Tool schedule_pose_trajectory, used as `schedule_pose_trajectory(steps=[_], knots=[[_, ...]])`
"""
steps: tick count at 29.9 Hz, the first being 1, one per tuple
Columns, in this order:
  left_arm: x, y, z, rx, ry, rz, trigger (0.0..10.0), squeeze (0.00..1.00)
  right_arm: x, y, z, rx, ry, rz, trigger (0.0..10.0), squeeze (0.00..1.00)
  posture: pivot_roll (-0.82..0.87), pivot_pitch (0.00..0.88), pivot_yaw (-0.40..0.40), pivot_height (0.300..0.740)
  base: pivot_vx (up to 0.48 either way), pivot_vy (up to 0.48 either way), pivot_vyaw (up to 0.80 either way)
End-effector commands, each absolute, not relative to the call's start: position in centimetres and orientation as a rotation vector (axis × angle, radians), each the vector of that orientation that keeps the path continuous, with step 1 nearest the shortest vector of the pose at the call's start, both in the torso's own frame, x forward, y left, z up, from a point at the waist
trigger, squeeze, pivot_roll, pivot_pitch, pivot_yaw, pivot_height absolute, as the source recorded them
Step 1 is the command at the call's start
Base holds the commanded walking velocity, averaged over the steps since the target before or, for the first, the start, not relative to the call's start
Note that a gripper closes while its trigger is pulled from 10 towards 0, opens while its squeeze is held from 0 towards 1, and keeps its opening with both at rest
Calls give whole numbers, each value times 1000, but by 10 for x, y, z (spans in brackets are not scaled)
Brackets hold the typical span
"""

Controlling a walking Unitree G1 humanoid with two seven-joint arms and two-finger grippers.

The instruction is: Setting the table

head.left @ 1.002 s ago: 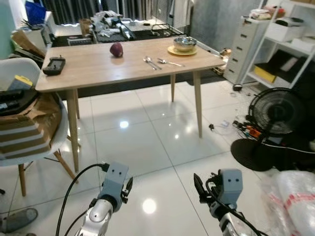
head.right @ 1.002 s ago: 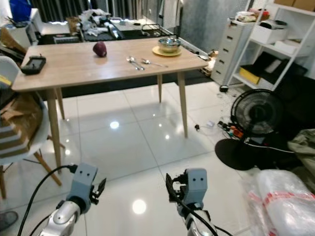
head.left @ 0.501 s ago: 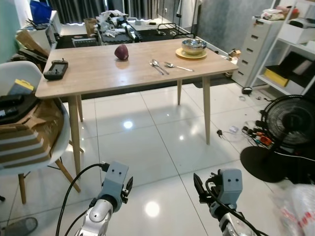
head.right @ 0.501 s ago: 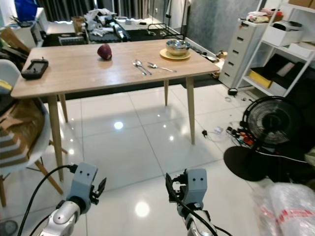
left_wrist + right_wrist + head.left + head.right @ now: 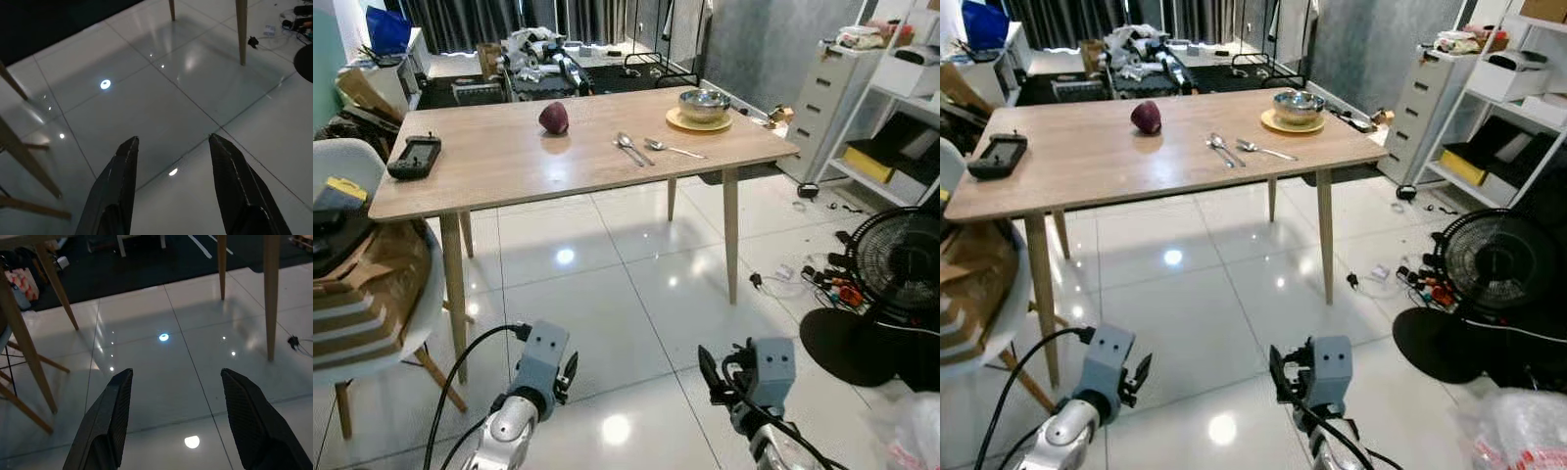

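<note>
A light wooden table (image 5: 568, 166) stands ahead of me. On its far right end a metal bowl (image 5: 703, 99) sits on a yellow plate (image 5: 699, 121). Two spoons (image 5: 633, 149) lie side by side near the middle, and a dark red cup rests on its side behind them. A black handheld device (image 5: 414, 157) lies at the table's left end. My left gripper (image 5: 172, 139) and right gripper (image 5: 176, 372) hang low over the glossy tiled floor, both open and holding nothing, well short of the table.
A white chair (image 5: 372, 323) loaded with cardboard and bags stands left of the table. A black floor fan (image 5: 893, 274), loose cables (image 5: 808, 279), white drawers (image 5: 832, 98) and a shelf unit line the right side. Clutter sits behind the table.
The camera has moved closer to the table and turned a little, so the table looks larger. Both grippers hang as before, still open.
</note>
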State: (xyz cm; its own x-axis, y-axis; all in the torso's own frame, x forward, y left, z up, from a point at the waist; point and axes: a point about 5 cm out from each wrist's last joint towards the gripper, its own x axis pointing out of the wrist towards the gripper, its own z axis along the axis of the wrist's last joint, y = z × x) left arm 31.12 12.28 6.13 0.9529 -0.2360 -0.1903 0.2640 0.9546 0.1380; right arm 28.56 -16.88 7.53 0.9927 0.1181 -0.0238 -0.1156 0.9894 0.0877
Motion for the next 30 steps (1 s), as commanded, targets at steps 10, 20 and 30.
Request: schedule_pose_trajectory(steps=[10,20,30], knots=[[313,120,64,178,165,-268,10000,0,287,-171,79,95,19,107,10000,0,67,45,74,740,480,0,0],[319,117,85,191,80,-278,10000,0,294,-175,101,121,-64,56,10000,0,70,52,72,740,480,0,0],[335,107,156,289,-212,-309,10000,0,305,-174,145,159,-212,37,10000,0,74,56,72,740,479,0,0]])
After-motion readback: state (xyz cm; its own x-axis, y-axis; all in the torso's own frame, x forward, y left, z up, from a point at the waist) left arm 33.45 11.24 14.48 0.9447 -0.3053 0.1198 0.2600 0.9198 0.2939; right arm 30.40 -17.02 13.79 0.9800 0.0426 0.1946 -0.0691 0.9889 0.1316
